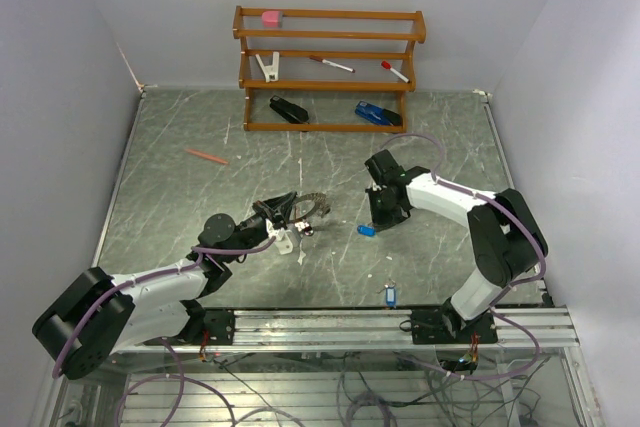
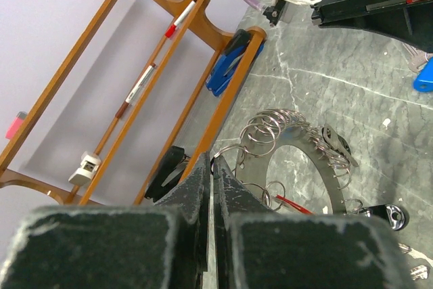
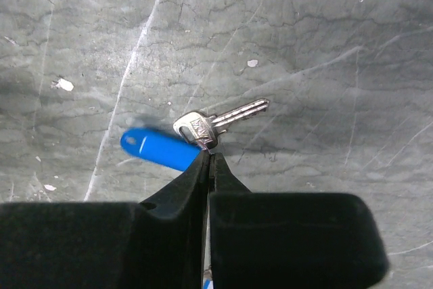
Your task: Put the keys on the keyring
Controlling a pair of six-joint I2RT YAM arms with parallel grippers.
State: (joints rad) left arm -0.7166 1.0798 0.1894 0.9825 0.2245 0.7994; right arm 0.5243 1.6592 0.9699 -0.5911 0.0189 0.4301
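The keyring (image 1: 308,209) is held up over mid-table, a flat metal ring fringed with small wire loops and keys; it also shows in the left wrist view (image 2: 308,141). My left gripper (image 1: 281,215) is shut, its tips (image 2: 215,162) pinching a wire loop on the keyring's edge. My right gripper (image 1: 380,219) is shut (image 3: 210,153) on the small ring of a silvery key (image 3: 220,121) with a blue tag (image 3: 154,148), which is blurred. That tag shows beside the right gripper in the top view (image 1: 367,230). A second blue-tagged key (image 1: 390,296) lies near the front edge.
A wooden rack (image 1: 330,67) stands at the back wall with a pink block, a clip, pens, a black stapler (image 1: 288,110) and a blue stapler (image 1: 377,114). An orange pen (image 1: 207,156) lies at the left. A small white piece (image 1: 285,242) lies by the keyring.
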